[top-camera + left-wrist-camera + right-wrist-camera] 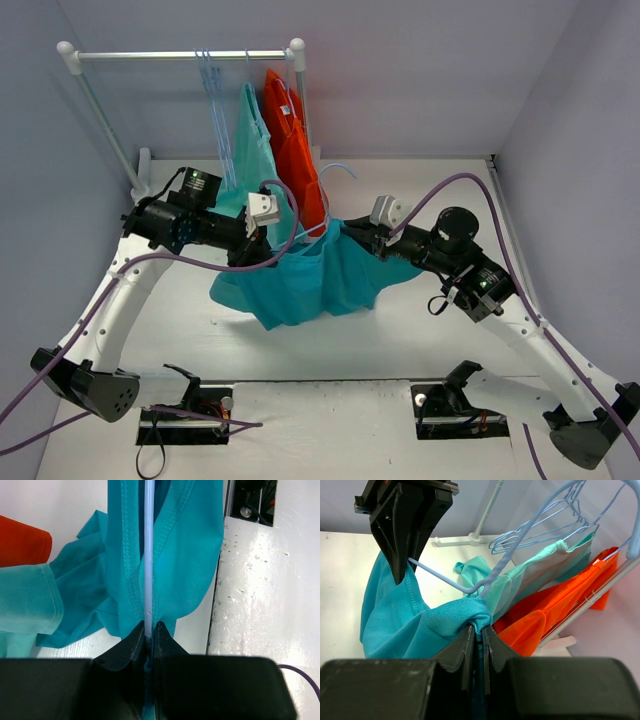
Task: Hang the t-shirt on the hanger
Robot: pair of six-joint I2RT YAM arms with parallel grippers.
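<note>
1. The left gripper [149,630] is clenched on the hanger [148,555], with t-shirt [300,285] cloth gathered round the wire at the pinch. I judge this grip is meant to steady the frame while cloth is drawn along it.
2. The right gripper [478,627] is clamped on a bunched fold of the t-shirt just beside the hanger's neck. It is probably there to drag that shoulder over the wire. Whether the fold is collar or shoulder, I cannot tell.
3. The t-shirt sags between the two grippers, above the table [400,340] and in front of the rail [180,55]. One arm of the hanger runs inside the cloth and the hook pokes out bare. The shirt does not look seated on both shoulders, so I judge the dressing to be partway done.
4. The work is held low and off the rail, which likely gives both arms room to pull. Hooking it up is not yet done.
5. Counts:
   - One t-shirt.
   - One hanger in hand.
   - One mint garment [255,150] and one orange garment [295,150], both hanging from the rail.
   - At least three spare hangers [212,90]. Their wires overlap, so the exact number is unclear.
   - Two grippers, both gripping.
</note>
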